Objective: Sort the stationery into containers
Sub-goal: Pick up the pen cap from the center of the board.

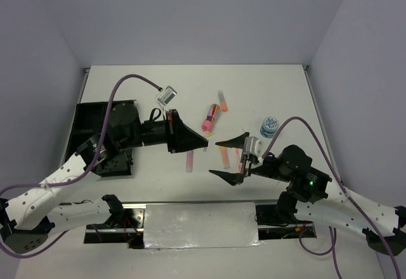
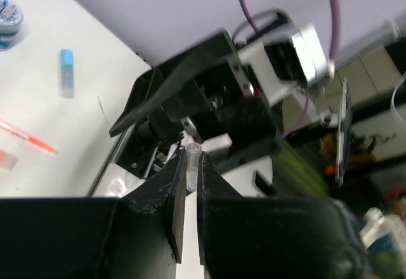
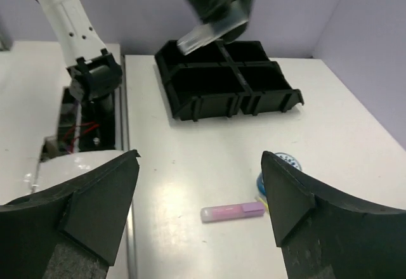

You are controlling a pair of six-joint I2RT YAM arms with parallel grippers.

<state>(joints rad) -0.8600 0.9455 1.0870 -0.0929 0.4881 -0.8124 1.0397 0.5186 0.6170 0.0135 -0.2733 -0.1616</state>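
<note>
At the left, the black plastic organiser tray (image 1: 82,117) sits on the smooth white desk (image 1: 273,89), its rigid walls forming rectangular compartments. To its right, the left hand (image 1: 198,141) is clamped on a short translucent stick (image 3: 206,35), held in the air. This looks like the carrying step. Next, the stick needs a handover to the right hand, then release. A lilac stick (image 1: 189,160) lies nearby on the desk. Further right, the right hand (image 1: 229,158) hangs empty with its fingers wide apart, near a thin orange pen (image 1: 223,155).
</note>
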